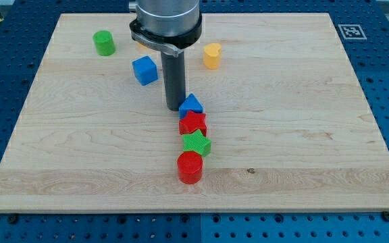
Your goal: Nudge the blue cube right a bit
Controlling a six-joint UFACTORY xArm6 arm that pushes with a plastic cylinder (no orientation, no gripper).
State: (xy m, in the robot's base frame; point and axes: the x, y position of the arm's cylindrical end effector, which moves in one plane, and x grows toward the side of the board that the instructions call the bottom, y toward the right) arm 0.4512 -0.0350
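Blue cube point(144, 70) sits toward the table's point(302, 135) top edge, left of centre; my tip point(174, 108) rests below-right of it, apart, just beside a blue triangular block point(191, 104); I have no jaws, only a rod.

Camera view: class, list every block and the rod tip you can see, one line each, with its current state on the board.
blue cube: flat on the board, alone, left of the rod.
green cylinder: upright, alone, top left.
yellow block: upright, alone, right of the rod.
blue triangular block: heads a column, beside my tip.
red star: next down.
green star: below it.
red cylinder: upright, column's bottom.
my tip: on the board, apart from the blue cube.
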